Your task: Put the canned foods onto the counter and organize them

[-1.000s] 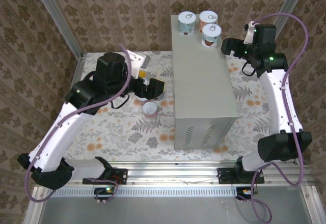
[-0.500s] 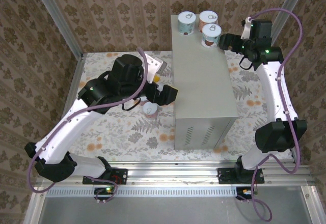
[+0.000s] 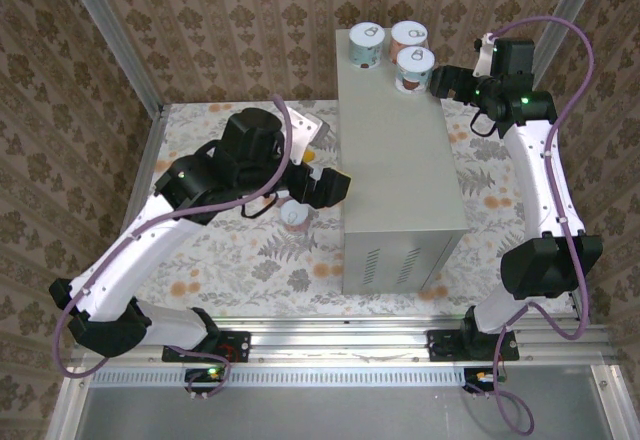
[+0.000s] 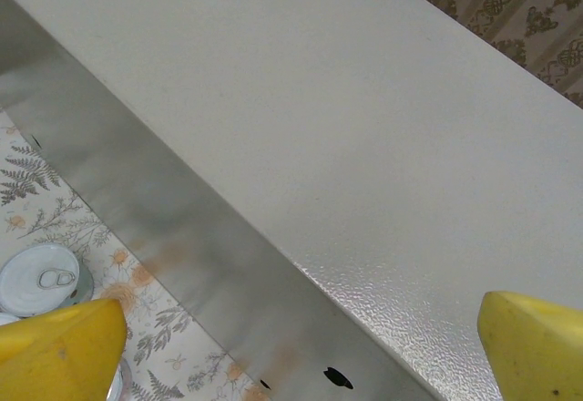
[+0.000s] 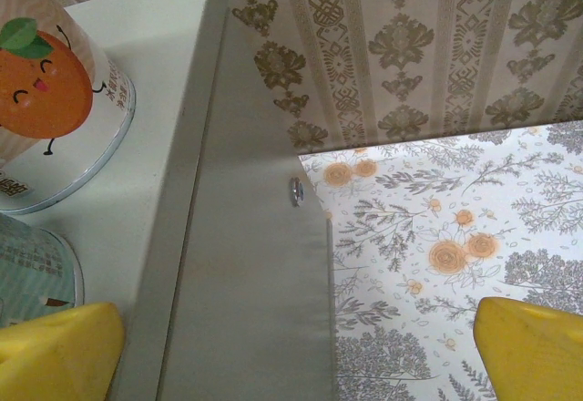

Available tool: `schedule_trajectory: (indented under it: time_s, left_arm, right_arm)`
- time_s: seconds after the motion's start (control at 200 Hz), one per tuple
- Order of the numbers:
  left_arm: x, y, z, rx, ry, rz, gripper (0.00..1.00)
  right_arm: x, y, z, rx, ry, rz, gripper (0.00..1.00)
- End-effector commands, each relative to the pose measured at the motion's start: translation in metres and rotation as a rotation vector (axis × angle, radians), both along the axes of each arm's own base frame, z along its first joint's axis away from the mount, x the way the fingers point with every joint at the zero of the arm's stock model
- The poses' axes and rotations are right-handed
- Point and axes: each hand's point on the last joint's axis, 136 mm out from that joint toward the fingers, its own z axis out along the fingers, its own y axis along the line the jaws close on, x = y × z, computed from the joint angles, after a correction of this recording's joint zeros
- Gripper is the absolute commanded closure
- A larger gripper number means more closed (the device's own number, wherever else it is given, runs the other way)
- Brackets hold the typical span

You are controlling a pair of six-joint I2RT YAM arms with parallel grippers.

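Small silver-lidded tin (image 3: 295,216) is sitting on the floral floor (image 3: 230,260) by the tall light-grey metal counter (image 3: 400,180); left gripper (image 3: 332,186) is hovering over the counter's left edge, spread, empty. Three tins (image 3: 414,68) are standing at its far end, right gripper (image 3: 442,82) beside them, spread, empty. Reads as mid-fetch: left is needing to drop onto the floor tin next.

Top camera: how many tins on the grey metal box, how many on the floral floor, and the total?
Small cylindrical tins with silvery pull-tab lids on the long light-grey metal counter: 3 (far-left tin, far-right tin, nearer tin)
Same tins on the floral floor: 1 (floor tin); the left arm may hide more
Total in plain view: 4
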Motion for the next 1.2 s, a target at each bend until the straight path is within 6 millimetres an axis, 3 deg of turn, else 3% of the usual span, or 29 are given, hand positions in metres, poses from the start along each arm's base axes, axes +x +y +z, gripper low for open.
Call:
schedule_trajectory:
  time_s: [0.0,0.88,1.045,1.195]
  left_arm:
    - [-0.001,-0.001,0.016,-0.021,-0.049,-0.012,0.0]
    - [-0.003,0.002,0.012,-0.003,-0.053,-0.003,0.0]
    - [0.002,0.009,0.011,0.01,-0.073,0.038,0.0]
    - [0.007,0.023,0.008,0.027,-0.104,0.099,0.0]
  right_arm:
    - [0.007,0.003,0.001,0.012,-0.016,0.021,0.0]
    - [0.015,-0.01,0.012,-0.002,-0.033,-0.024,0.0]
    - [-0.001,-0.011,0.03,-0.001,-0.064,-0.046,0.0]
    - [-0.035,-0.011,0.049,-0.03,-0.111,-0.07,0.0]
